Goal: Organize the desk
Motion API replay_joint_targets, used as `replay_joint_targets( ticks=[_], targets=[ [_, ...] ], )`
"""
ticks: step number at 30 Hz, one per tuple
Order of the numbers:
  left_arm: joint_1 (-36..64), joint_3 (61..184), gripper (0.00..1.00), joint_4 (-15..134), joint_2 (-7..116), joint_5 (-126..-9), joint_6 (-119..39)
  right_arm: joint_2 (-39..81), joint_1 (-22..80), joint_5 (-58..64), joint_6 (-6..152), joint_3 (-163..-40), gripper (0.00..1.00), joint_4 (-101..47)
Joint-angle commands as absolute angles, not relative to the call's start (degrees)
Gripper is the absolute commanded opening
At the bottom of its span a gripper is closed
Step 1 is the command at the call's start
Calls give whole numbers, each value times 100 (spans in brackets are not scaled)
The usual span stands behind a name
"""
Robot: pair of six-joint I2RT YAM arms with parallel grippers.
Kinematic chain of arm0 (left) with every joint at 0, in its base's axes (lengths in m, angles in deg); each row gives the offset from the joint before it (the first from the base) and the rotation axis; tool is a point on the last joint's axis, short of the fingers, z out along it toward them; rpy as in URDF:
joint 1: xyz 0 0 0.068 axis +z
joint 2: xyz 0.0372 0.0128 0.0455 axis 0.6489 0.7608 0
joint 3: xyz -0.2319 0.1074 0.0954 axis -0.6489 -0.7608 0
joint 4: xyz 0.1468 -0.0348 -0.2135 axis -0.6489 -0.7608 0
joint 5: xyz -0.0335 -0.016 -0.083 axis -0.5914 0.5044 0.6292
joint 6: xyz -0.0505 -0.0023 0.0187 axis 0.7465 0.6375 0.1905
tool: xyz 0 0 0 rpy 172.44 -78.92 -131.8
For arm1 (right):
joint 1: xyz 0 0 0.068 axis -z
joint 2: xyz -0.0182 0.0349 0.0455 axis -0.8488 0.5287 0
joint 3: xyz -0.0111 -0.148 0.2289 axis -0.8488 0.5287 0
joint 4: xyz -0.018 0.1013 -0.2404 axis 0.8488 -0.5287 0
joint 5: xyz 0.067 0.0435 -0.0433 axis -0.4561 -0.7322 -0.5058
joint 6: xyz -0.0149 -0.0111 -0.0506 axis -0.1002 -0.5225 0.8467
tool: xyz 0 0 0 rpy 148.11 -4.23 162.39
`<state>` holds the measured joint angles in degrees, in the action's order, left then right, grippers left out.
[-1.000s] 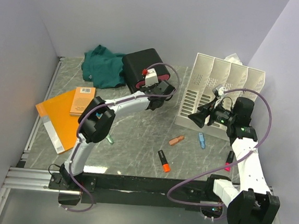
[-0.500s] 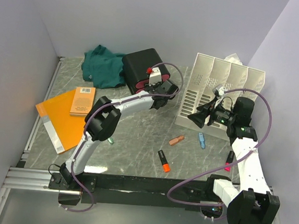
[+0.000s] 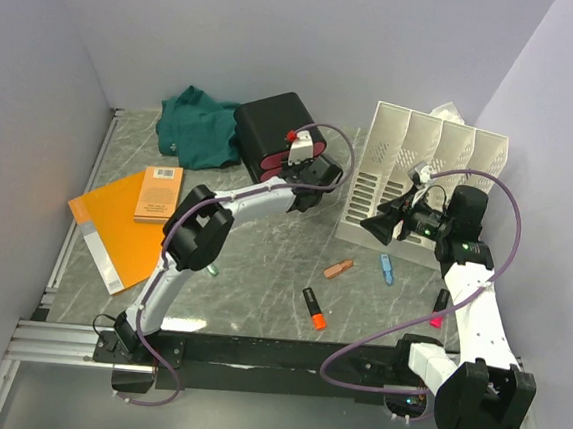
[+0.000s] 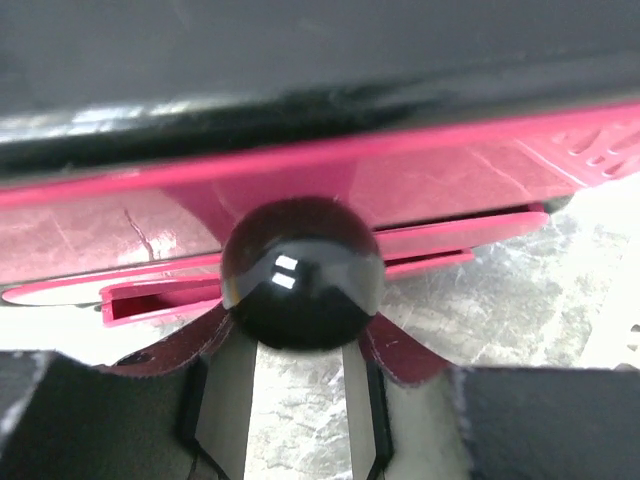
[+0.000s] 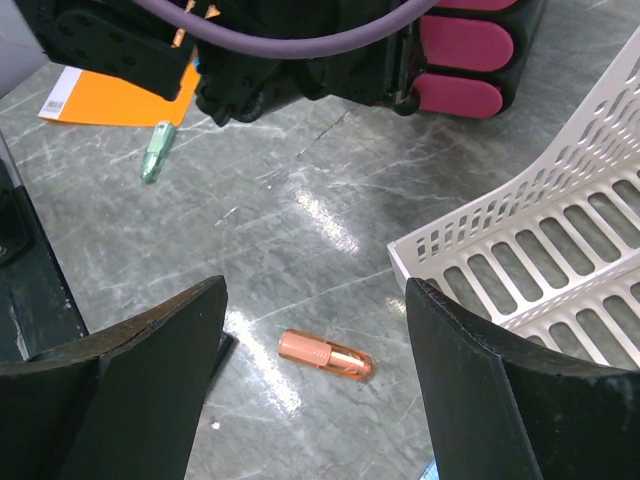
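Pulling now risks a slip, I judge: the left tool (image 4: 300,338) is narrowed about the black knob (image 4: 302,272) of a pink drawer (image 4: 420,185), its pads flanking the ball. Whether they truly pinch it I cannot tell, and a round glossy knob could pop free. A hard tug might instead drag the whole box (image 3: 272,123) across the worktop (image 3: 252,262) rather than open it. The right tool (image 5: 315,300) hangs wide and empty above a copper pen (image 5: 325,355), just beside the rack (image 5: 540,260). The worktop fills the middle of the top view, with pens scattered at lower right. Only the left wrist view shows the knob and the pads; the top view hides both under the arm but gives the whole layout.
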<state>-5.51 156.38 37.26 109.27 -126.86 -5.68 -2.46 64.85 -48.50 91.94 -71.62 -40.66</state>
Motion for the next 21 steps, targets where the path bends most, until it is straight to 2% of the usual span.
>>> replay_joint_targets(
  ticks=[1, 2, 14, 16, 17, 19, 21],
  targets=[
    [-612, 15062, 4, 4245, 10154, -12758, -811, -229, 6538, -4953, 9300, -7266, 80, -3960],
    [-682, 14791, 1, 4281, 10056, -12749, -820, -229, 6546, -4944, 9318, -7258, 80, -3960],
    [-1218, 12452, 2, 4624, 8316, -12030, -381, -238, 6617, -4927, 9546, -7196, 80, -4048],
    [-1218, 12319, 7, 4632, 8123, -11853, -336, -247, 6634, -4935, 9616, -7187, 80, -4126],
    [-1227, 12240, 16, 4606, 8069, -11731, -267, -264, 6643, -4918, 9738, -7196, 80, -4179],
    [-1218, 12152, 22, 4588, 7894, -11598, -222, -256, 6643, -4909, 9853, -7196, 80, -4328],
    [-1218, 12055, 37, 4597, 7788, -11440, -240, -247, 6634, -4918, 10099, -7222, 80, -4469]
  ],
)
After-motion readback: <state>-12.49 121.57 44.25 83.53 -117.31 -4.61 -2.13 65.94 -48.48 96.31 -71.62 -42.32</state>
